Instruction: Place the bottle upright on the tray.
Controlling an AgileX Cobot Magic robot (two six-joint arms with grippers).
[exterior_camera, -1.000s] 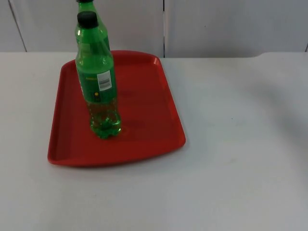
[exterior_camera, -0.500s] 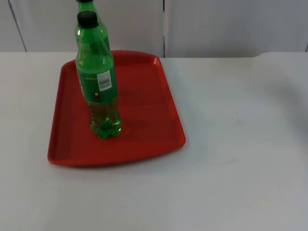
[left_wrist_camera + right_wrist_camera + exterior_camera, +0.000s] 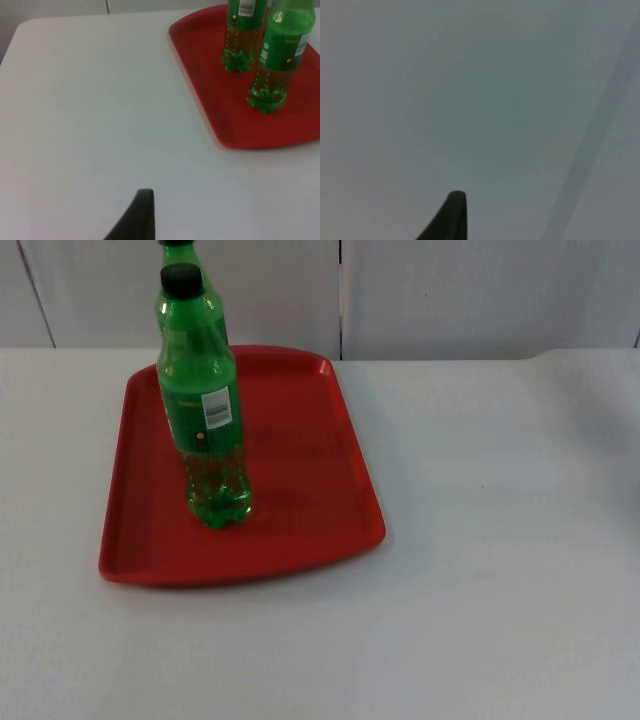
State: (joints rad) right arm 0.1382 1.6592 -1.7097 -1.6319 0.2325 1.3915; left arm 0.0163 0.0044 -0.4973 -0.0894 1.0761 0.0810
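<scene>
Left gripper: one black fingertip is seen over bare white table, well apart from the tray. Whether its fingers are open or closed cannot be told. Nothing is seen held.

Right gripper: one fingertip is seen against a plain grey surface. Its finger state cannot be told either. Nor can it be told whether this arm is moving or waiting.

Outward from the left gripper: the red tray lies flat on the table. Two green bottles are seen standing on it, upright. The front bottle stands toward the tray's left half, black cap on, label facing the camera. The back bottle stands close behind it, near the tray's far rim; in the left wrist view a narrow gap between them can be made out.

Judgement: the placing appears done, and the step in hand is taken to be staying clear. To do it well, both arms are best kept away from the tray. Any return pass should be routed over open table, not over the caps. The bottles are tall on narrow bases, so a light knock to the tray rim could tip one into the other.
</scene>
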